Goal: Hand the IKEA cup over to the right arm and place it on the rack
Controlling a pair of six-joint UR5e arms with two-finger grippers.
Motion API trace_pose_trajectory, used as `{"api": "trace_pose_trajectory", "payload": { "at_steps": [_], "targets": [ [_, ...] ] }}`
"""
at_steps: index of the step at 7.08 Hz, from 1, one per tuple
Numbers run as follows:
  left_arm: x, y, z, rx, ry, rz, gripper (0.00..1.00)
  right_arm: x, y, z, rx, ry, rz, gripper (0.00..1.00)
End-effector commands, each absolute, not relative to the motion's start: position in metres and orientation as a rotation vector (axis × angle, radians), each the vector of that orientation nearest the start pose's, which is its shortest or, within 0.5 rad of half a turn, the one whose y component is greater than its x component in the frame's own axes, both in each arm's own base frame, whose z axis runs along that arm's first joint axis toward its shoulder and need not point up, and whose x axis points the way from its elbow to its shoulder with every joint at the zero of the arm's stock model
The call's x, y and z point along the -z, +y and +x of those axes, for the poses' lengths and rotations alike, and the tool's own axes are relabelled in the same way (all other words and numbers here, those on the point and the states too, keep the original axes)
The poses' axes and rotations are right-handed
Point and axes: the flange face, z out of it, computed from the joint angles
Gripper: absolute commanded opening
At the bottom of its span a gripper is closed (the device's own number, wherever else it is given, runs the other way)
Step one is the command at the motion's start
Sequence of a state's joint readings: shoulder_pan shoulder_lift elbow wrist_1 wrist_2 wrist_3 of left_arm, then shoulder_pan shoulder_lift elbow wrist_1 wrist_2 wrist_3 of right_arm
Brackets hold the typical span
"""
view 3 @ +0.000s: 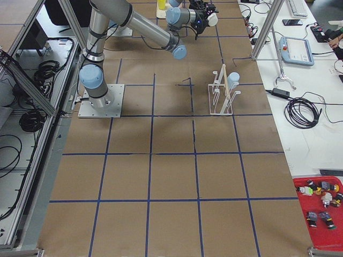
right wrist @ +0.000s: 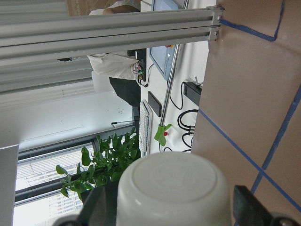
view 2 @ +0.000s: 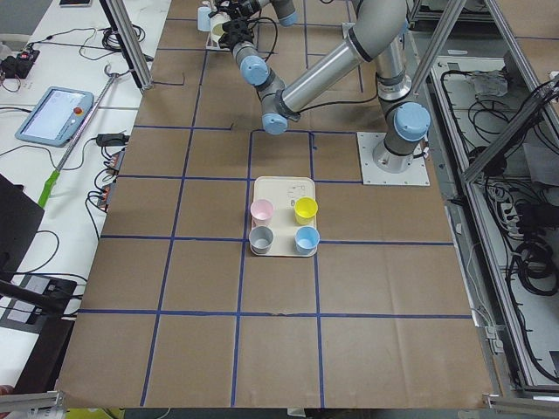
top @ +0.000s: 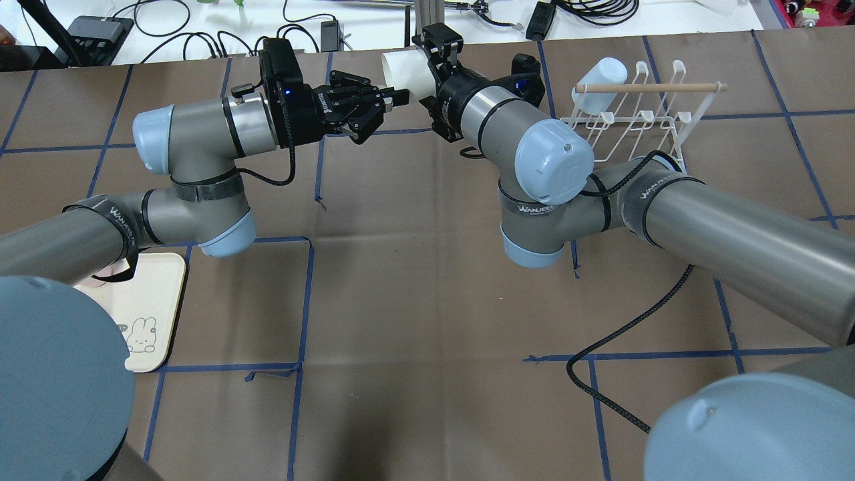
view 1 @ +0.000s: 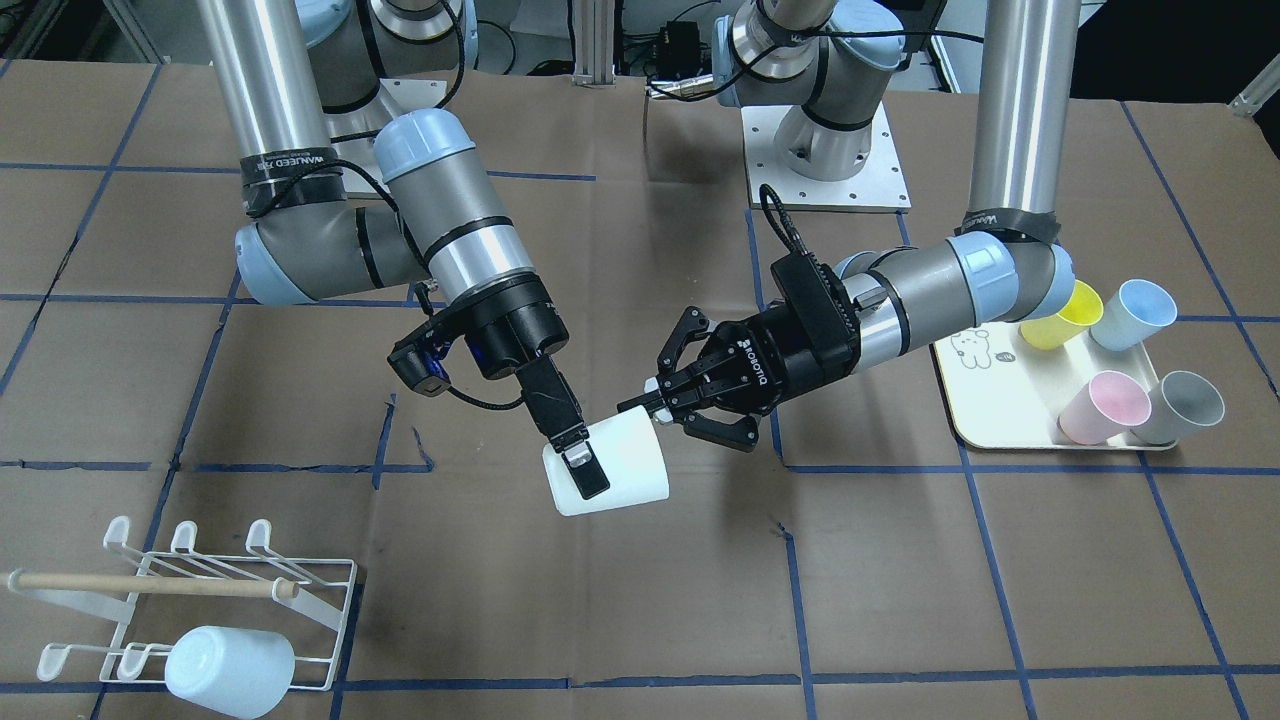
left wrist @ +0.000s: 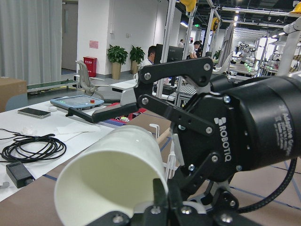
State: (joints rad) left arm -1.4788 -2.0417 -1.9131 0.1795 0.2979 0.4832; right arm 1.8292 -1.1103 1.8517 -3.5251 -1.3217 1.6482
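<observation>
A white cup [view 1: 625, 470] hangs on its side in mid-air over the table's middle, held by my left gripper. My left gripper, marked ROBOTIQ, is shut on the cup's rim, with one finger on the outside wall. My right gripper, the one with slim fingers, has its fingers on either side of the cup's base and is still open, closing on it. The cup also shows in the overhead view [top: 403, 70], base-on in the right wrist view [right wrist: 174, 193] and mouth-on in the left wrist view [left wrist: 110, 174]. The white wire rack [view 1: 320, 610] stands at the robot's right.
A pale-blue cup [view 1: 230, 670] lies on the rack below the wooden dowel [view 1: 150, 583]. A cream tray [view 1: 1010, 400] at the robot's left carries yellow, blue, pink and grey cups. Brown paper with blue tape lines covers the table.
</observation>
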Motion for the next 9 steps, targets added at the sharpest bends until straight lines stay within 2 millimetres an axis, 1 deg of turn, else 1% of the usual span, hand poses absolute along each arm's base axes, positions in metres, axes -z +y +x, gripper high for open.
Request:
{"api": "trace_pose_trajectory", "payload": {
  "at_steps": [1,2,3,4,5,6,7,8,9],
  "targets": [
    [-0.3203,-0.5634,-0.1775,-1.26,-1.643,-1.017,0.11,-0.338,-0.5429,0.3083,0.576,1.612,1.114,0.65],
    [-0.3211,-0.5632,-0.1775,-1.261,-1.643,-1.018,0.11,-0.3382,-0.5432,0.3076,0.576,1.61,1.113,0.54],
    [-0.3211,-0.5632,-0.1775,-1.261,-1.643,-1.018,0.11,-0.3382,-0.5431,0.3077,0.575,1.61,1.112,0.47],
    [-0.3215,-0.5636,-0.1775,-1.261,-1.643,-1.018,0.18,-0.3391,-0.5429,0.3076,0.576,1.61,1.11,0.42],
    [-0.3222,-0.5663,-0.1772,-1.264,-1.641,-1.02,0.32,-0.34,-0.5431,0.3077,0.577,1.607,1.109,0.4],
    [-0.3222,-0.5676,-0.1771,-1.263,-1.644,-1.019,0.56,-0.3393,-0.5428,0.3076,0.577,1.609,1.109,0.4],
    [-0.3219,-0.568,-0.1771,-1.255,-1.646,-1.008,0.74,-0.3393,-0.5428,0.3076,0.577,1.609,1.109,0.4],
    [-0.3222,-0.5678,-0.1771,-1.241,-1.653,-0.985,0.88,-0.3393,-0.5428,0.3076,0.576,1.608,1.11,0.4],
    [-0.3264,-0.5669,-0.1763,-1.246,-1.652,-0.986,0.98,-0.3406,-0.5434,0.3078,0.578,1.606,1.108,0.39]
  ]
}}
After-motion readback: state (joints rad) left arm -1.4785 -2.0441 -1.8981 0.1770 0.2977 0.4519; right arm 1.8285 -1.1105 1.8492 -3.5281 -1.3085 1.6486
